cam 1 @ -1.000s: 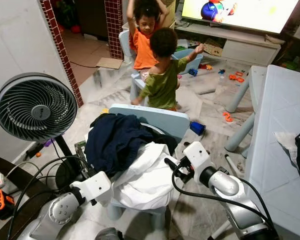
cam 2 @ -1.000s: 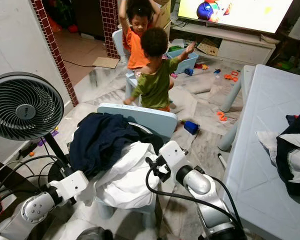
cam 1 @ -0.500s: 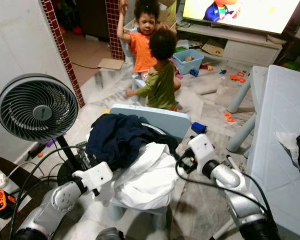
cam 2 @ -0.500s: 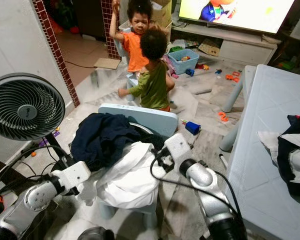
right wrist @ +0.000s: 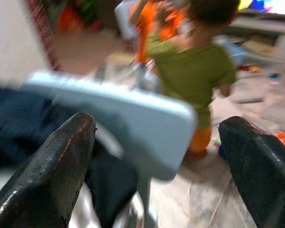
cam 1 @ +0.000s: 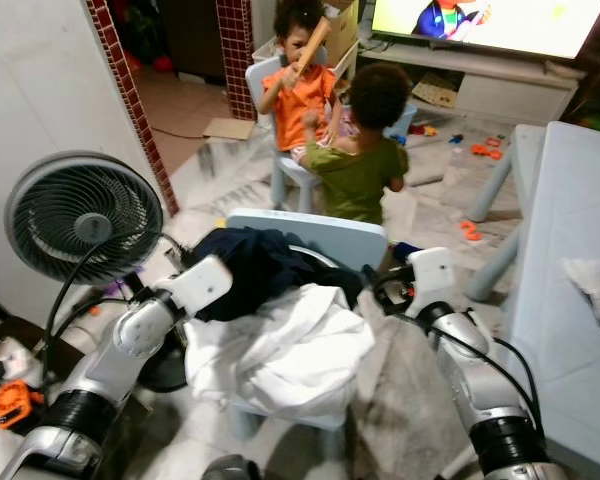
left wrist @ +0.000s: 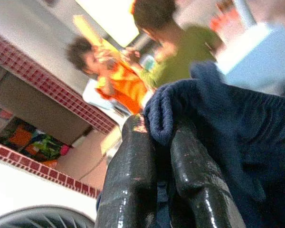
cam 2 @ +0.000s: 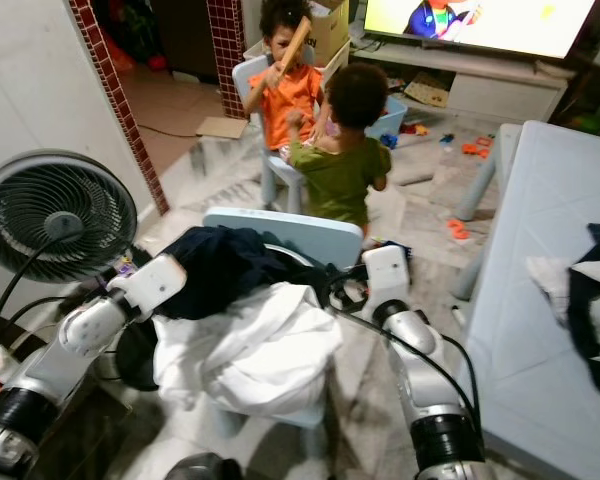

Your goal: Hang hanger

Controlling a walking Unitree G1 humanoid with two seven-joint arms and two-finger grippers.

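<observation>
Left gripper (left wrist: 164,156) pinches navy garment (left wrist: 237,137); right gripper (right wrist: 156,156) spread wide.

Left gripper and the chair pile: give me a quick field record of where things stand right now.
left gripper: shut on dark blue garment
right gripper: open, at the blue chair back's right end
white garment: heaped on chair front
hanger: cannot make one out
people: two children behind the chair
fan: left of chair

Your head cameras looked down on the light blue chair (cam 1: 310,235), while both wrist cameras faced along their fingers, close to it.
</observation>
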